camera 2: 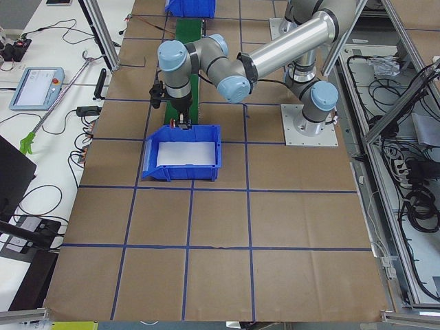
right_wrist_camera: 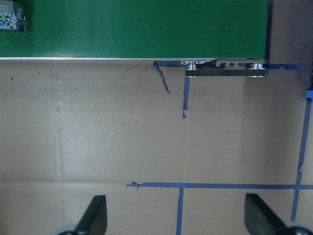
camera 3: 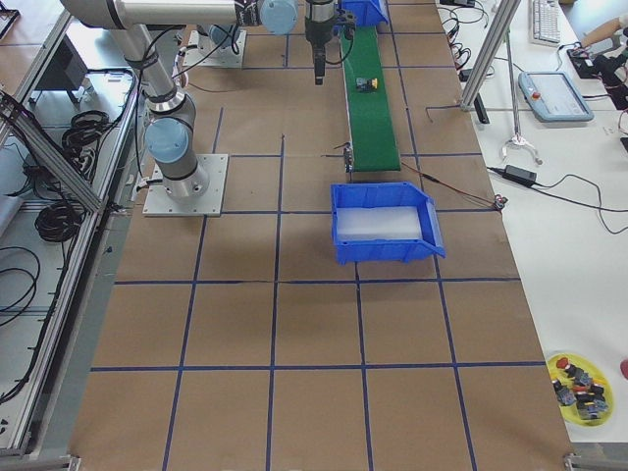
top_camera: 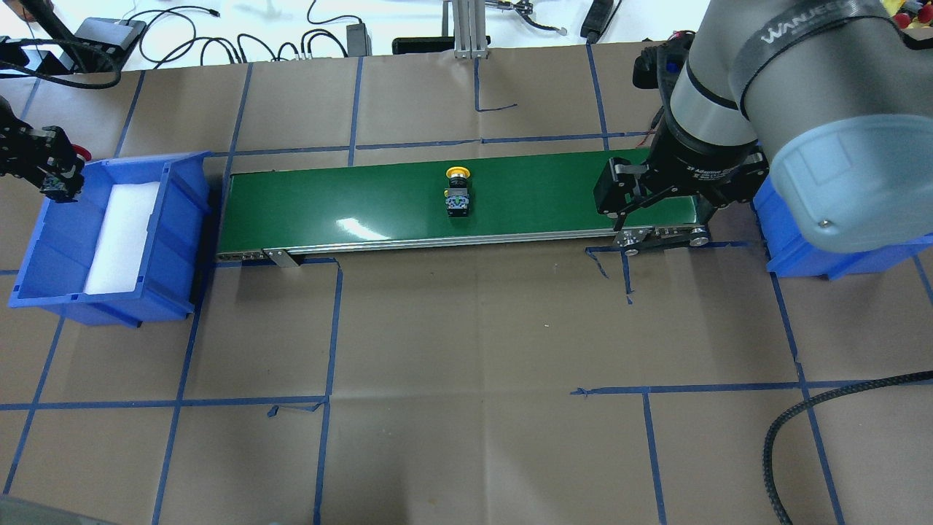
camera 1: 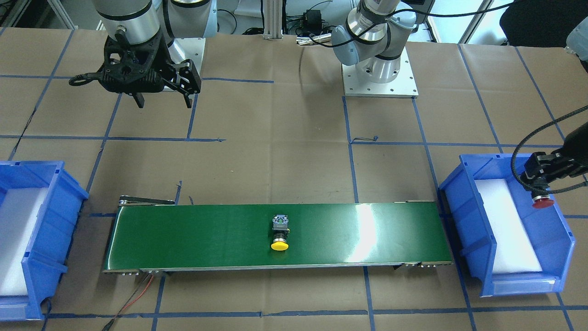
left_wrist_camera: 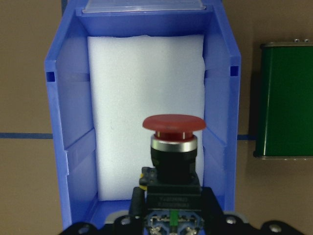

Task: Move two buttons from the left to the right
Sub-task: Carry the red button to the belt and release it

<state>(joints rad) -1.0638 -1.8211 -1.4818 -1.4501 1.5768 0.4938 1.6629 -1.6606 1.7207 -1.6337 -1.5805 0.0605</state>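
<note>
My left gripper (camera 1: 540, 192) is shut on the red button (camera 1: 542, 202), held by its black switch body above the outer edge of the blue bin (camera 1: 464, 220) on my left. The left wrist view shows its red cap (left_wrist_camera: 173, 123) over the bin's white foam. The yellow button (camera 1: 279, 235) lies on its side in the middle of the green conveyor belt (camera 1: 206, 234); it also shows in the overhead view (top_camera: 458, 191). My right gripper (camera 1: 163, 99) is open and empty, hovering over the paper by the belt's right end (top_camera: 660, 219), well away from the yellow button.
A second blue bin (camera 1: 50, 216) with white foam stands past the belt's other end, on my right. Blue tape lines cross the brown paper. My right arm's large elbow (top_camera: 824, 138) hangs over that bin in the overhead view.
</note>
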